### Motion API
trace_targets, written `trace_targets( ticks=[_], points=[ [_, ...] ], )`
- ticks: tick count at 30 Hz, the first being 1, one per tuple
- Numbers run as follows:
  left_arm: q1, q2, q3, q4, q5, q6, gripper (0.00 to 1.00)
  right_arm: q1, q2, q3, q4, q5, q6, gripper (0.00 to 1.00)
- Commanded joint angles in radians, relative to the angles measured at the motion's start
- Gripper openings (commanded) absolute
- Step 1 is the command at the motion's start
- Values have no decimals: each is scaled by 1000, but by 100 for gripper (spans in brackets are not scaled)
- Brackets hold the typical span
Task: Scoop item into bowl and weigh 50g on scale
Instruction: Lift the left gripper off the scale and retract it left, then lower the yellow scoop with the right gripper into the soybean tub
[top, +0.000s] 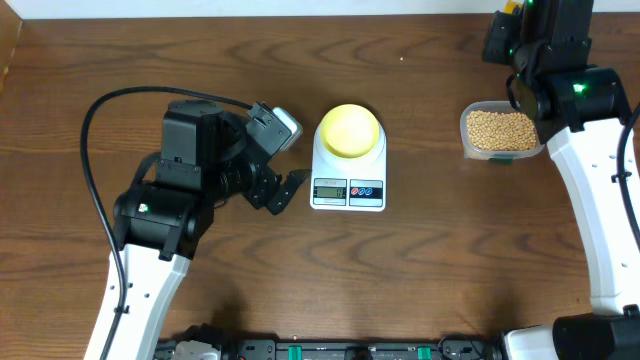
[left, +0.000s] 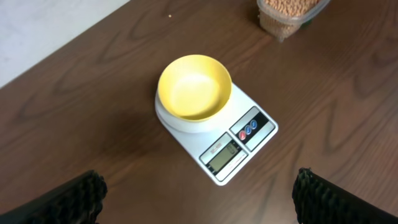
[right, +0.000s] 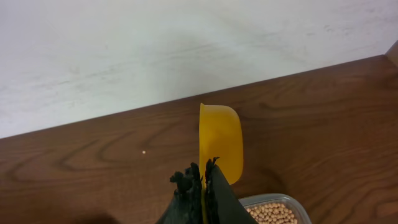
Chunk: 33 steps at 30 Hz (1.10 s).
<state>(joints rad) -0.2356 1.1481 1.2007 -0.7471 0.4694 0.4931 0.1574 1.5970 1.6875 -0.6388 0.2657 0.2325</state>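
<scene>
The pale yellow bowl sits empty on the white scale at the table's middle; both also show in the left wrist view, bowl, scale. The tan beans fill a clear tub at the right, also seen in the right wrist view. My left gripper is open and empty, left of the scale. My right gripper is shut on the yellow scoop, held above the tub's far side; the scoop's bowl is empty.
The table's far edge meets a white wall. The left arm's black cable loops over the table at the left. The clear tub also shows at the top right of the left wrist view.
</scene>
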Motion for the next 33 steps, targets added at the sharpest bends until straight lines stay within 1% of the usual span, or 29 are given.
trace_targets(
  ticks=[1,4,5,19,24,29,33],
  points=[
    [5,-4,-5,0,29,-91,97,-6,6,13,-1,21,-9,1],
    [5,-4,-5,3,29,-170,98,-6,6,13,-1,21,-9,1],
    [5,-4,-5,2,29,-179,98,-6,6,13,-1,21,-9,1],
    [5,-3,-5,-1,28,-181,98,-13,6,13,3,21,-10,1],
    [5,-3,-5,-1,28,-181,98,-49,6,13,-28,11,-14,1],
    [5,-3,-5,0,28,-181,98,-117,6,13,-60,-83,-21,1],
    [5,-3,-5,-1,28,-181,98,-141,6,13,-87,-101,-26,1]
  ],
)
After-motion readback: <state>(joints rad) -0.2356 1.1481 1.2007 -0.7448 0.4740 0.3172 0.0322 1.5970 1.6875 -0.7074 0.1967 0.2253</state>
